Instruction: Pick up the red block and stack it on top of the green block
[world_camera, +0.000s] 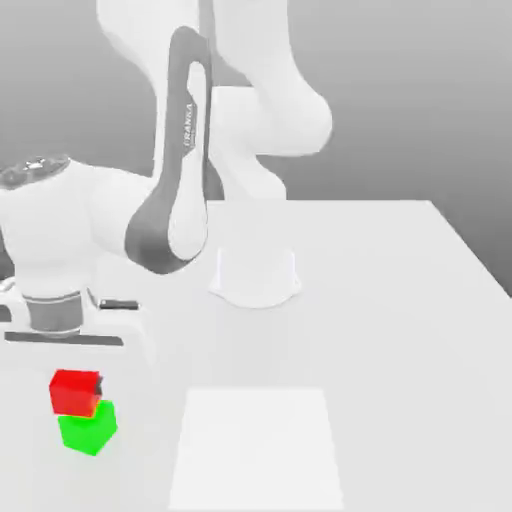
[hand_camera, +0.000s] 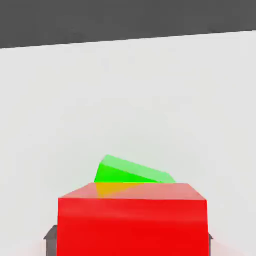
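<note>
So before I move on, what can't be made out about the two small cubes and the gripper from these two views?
- Gripper fingers: in the exterior view the white hand hides them above the small bright red cube.
- Contact between the red cube and the small bright green cube: in the exterior view they overlap, so whether red rests squarely on green is unclear.
- Green cube: in the hand view the red cube covers most of it.

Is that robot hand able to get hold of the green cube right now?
Probably not cleanly: the fingers already hold the red block, above the green block.
</note>
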